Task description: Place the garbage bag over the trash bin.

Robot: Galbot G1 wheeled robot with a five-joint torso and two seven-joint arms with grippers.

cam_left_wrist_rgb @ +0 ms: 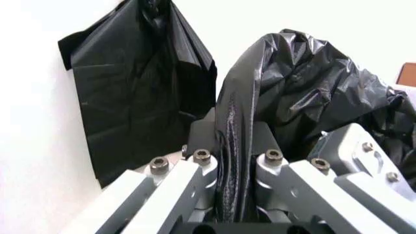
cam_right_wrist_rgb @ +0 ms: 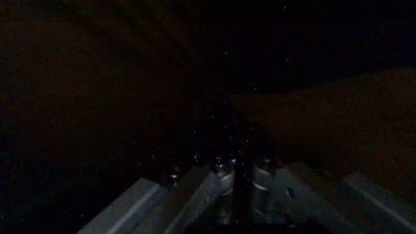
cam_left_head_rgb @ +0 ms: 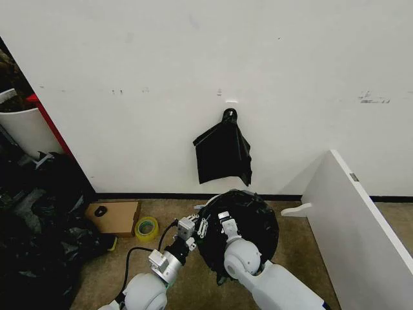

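**Bag draped on the bin, both arms at its rim**

The bag is thin, glossy black film, crinkled and loose. It lies over the bin, hiding most of the bin's wall, so the round dark mound just in front of the wall is what chiefly marks the bin's place. By its look the film is very light, limp and slippery; it should stretch or tear if dragged over an edge, and it will slump wherever it is let go. The sound place to hold it is a gathered fold at the mouth hem, not a single flat layer.

The left gripper sits at the bin's left edge with its fingers pressed together on a bunched ridge of the bag, the film rising in a peak just beyond them. The right gripper is at the bin's near side, beside the left one, pushed in among the film; its own camera looks into darkness, and its fingers are shut.

Left of the bin on the floor lie a tape roll and a flat cardboard piece. Beyond the bin, a second black bag hangs from a wall hook. A white board leans right of the bin.

No brand, label or legible writing shows.
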